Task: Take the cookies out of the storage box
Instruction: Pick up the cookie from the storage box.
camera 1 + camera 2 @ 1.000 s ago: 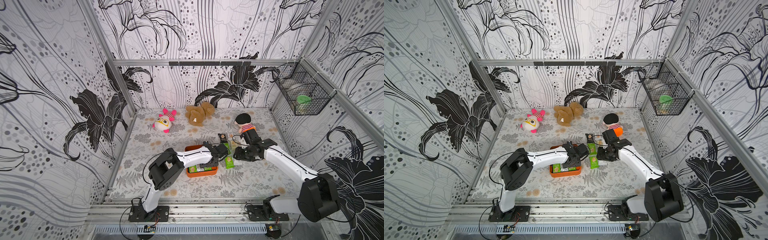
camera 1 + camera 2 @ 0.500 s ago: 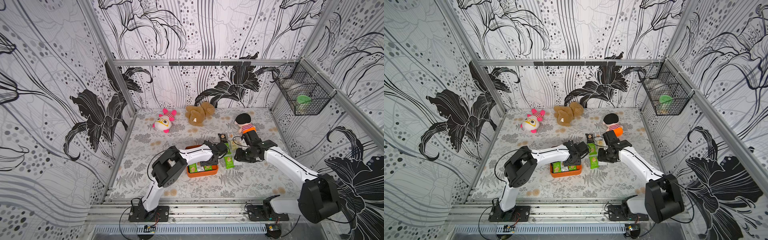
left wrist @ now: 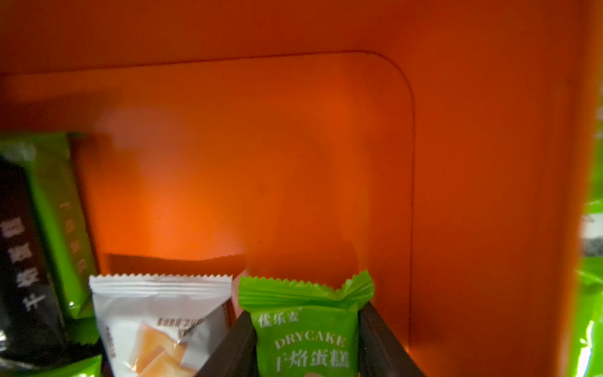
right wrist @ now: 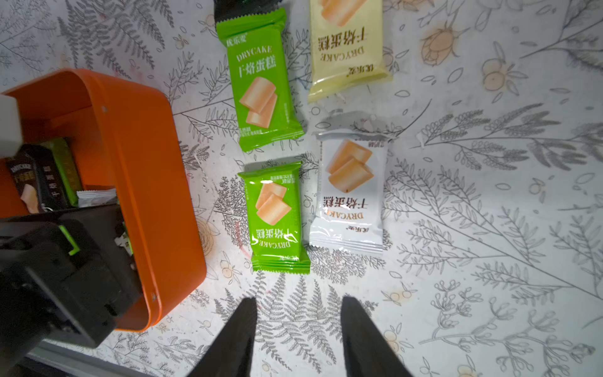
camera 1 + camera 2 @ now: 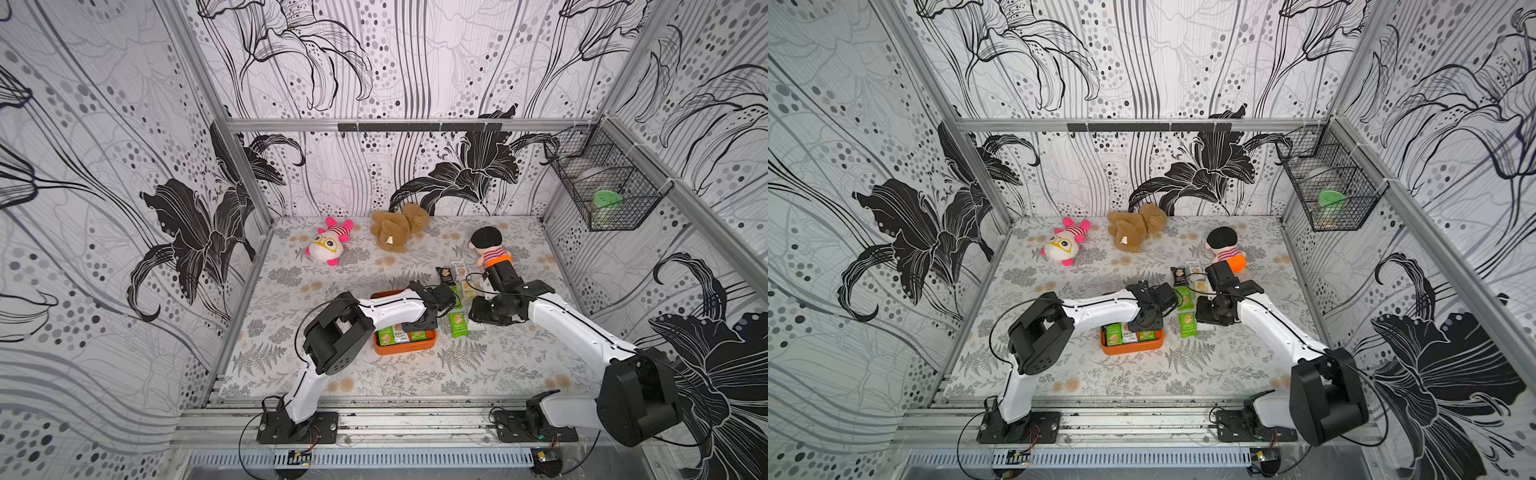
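Since your left end effector point(image 3: 305, 315) is closing on a green cookie packet point(image 3: 303, 342) inside the storage box point(image 3: 473, 163), lift it over the box's low wall toward the packets point(image 4: 277, 215) lying beside the box, near your released right end effector point(image 4: 298, 305).

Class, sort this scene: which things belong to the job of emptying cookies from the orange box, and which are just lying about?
Job: storage box; green packet left gripper is closing on; other packets inside; packets already out; right gripper, open.
Lying about: pink plush; brown plush; black-haired doll; wire basket.
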Tool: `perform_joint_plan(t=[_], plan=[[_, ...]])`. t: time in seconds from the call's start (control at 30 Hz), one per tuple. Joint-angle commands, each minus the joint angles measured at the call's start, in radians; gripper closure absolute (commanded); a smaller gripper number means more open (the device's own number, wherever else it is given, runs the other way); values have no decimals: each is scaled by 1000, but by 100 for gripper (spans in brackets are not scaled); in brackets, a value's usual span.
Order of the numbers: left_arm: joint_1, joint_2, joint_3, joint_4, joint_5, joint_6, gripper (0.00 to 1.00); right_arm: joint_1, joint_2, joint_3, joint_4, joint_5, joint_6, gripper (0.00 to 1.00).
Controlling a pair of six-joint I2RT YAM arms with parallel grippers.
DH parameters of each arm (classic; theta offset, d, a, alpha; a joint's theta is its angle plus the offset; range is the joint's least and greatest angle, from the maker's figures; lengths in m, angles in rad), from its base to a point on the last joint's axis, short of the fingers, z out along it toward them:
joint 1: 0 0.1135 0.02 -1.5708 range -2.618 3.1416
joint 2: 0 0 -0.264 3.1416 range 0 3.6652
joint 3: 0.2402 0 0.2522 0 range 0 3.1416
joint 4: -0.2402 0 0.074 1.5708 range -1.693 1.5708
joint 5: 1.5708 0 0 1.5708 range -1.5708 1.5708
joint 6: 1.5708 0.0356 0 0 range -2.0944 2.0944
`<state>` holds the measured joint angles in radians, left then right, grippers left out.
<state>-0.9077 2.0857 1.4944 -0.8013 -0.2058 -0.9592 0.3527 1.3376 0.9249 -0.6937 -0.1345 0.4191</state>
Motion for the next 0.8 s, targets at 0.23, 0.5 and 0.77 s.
perform_joint_plan(t=[0.23, 0.5, 0.77], plan=[[9, -9, -23, 11, -2, 16, 60, -3, -9, 4, -9, 15, 24, 53], [28, -83, -21, -11, -33, 21, 62, -4, 0, 34, -15, 4, 28, 53], [54, -132, 8, -48, -65, 40, 62, -4, 15, 72, -25, -2, 25, 53]])
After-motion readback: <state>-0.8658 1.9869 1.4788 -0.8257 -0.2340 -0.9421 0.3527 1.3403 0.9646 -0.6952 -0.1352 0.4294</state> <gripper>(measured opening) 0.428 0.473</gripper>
